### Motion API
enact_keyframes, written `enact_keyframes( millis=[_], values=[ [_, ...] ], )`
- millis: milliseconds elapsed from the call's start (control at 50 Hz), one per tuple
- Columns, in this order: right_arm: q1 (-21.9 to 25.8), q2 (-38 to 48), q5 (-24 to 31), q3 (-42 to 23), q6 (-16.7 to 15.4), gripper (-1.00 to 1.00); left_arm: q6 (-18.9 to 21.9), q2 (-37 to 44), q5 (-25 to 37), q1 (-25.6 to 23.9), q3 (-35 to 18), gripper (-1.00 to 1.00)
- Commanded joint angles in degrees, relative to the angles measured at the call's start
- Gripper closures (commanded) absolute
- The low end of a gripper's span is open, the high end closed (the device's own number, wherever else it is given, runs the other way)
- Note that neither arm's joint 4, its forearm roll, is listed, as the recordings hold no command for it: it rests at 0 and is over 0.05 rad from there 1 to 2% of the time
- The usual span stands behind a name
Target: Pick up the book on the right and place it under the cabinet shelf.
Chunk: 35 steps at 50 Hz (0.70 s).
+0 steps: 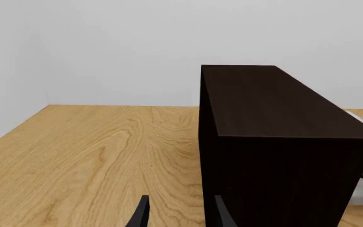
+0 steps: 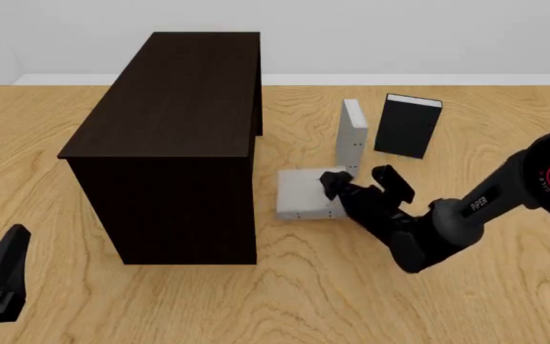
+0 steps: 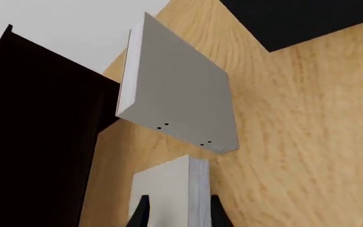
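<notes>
book: the grey book (image 2: pixel 306 195) lies flat on the table (image 2: pixel 351 301), just beside the cabinet shelf's (image 2: pixel 175 143) right front corner
right gripper (image 2: pixel 356 188): clamped on that book's edge, a finger (image 3: pixel 142 213) on each side
left gripper (image 1: pixel 178 215): fingers apart, holding nothing, near the cabinet's left front
second grey book (image 2: pixel 351 136): upright, right of the cabinet
black book (image 2: pixel 408 126): upright, further right
</notes>
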Motion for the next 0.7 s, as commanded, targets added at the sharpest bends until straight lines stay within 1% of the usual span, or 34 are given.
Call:
enact_keyframes(
  millis=[20,80,160,220,260,280,320,360,500,560,600,640,660,700],
  values=[
    [-5.16,-2.34,12.13,-1.78,-15.22,-1.00,0.00,0.00,0.00,0.00,0.00,-1.00],
    [-5.45,-2.26,12.70,-1.88,-15.55,-1.00,0.00,0.00,0.00,0.00,0.00,-1.00],
    [-6.77,-3.37,14.14,-1.82,-17.02,-1.00,0.00,0.00,0.00,0.00,0.00,-1.00],
    [-6.75,-4.20,14.75,-1.46,-17.53,-1.00,0.00,0.00,0.00,0.00,0.00,-1.00],
    [-6.38,-5.12,15.99,-1.30,-18.30,-1.00,0.00,0.00,0.00,0.00,0.00,-1.00],
    [-6.91,-6.09,17.45,-1.64,-19.52,-1.00,0.00,0.00,0.00,0.00,0.00,-1.00],
    [-7.07,-7.38,18.54,-1.61,-19.83,-1.00,0.00,0.00,0.00,0.00,0.00,-1.00],
    [-7.90,-9.06,20.75,-2.11,-21.49,-1.00,0.00,0.00,0.00,0.00,0.00,-1.00],
    [-7.96,-10.97,24.13,-2.60,-23.75,-1.00,0.00,0.00,0.00,0.00,0.00,-1.00],
    [-8.37,-11.50,27.32,-3.57,-26.65,-1.00,0.00,0.00,0.00,0.00,0.00,-1.00],
    [-8.37,-11.91,28.33,-3.69,-27.48,-1.00,0.00,0.00,0.00,0.00,0.00,-1.00],
    [-9.03,-12.74,30.29,-4.22,-29.27,-1.00,0.00,0.00,0.00,0.00,0.00,-1.00],
    [-8.99,-13.01,30.71,-4.25,-29.32,-1.00,0.00,0.00,0.00,0.00,0.00,-1.00],
    [-9.50,-13.66,32.61,-4.80,-30.88,-1.00,0.00,0.00,0.00,0.00,0.00,-1.00]
  ],
)
